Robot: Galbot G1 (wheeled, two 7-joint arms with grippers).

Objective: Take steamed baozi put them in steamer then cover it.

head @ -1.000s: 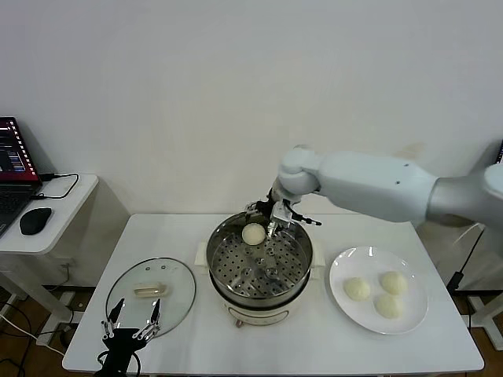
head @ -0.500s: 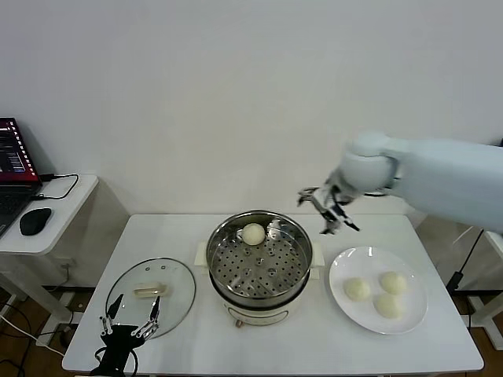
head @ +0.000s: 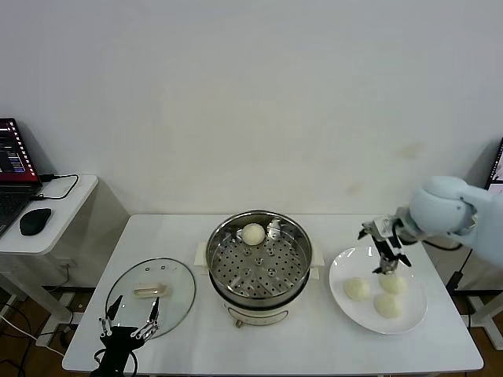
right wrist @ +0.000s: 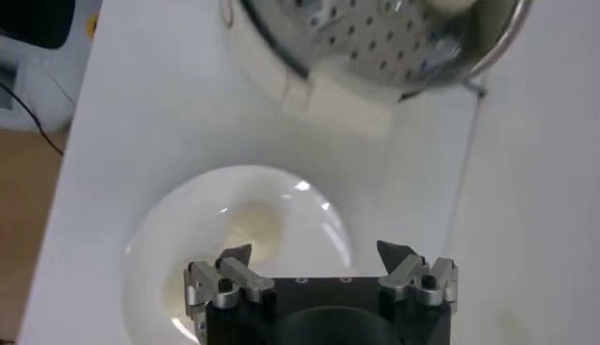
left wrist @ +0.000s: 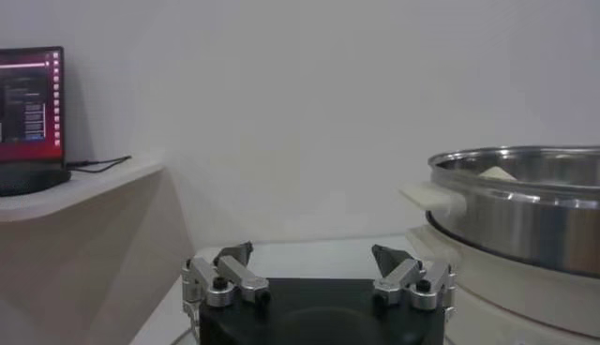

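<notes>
So the right gripper (head: 386, 255) hangs wide open and empty over the far rim of the white plate (head: 339, 292) by the table's right edge, with 3 steamed baozi (head: 357, 288) just below and toward the front edge from it. 1 bun already sits in the steamer (head: 259, 263) mid-table. My guess is the rearmost bun gets picked next. The left gripper (head: 130, 322), also open, idles at the front-left corner beside the cover (head: 151, 290). White tabletop, plain white wall behind.

The open black laptop (head: 11, 169) is cut by the head view's left edge. In the right wrist view, the round white plate (right wrist: 178, 234) is partly hidden behind the right gripper (right wrist: 319, 258).
</notes>
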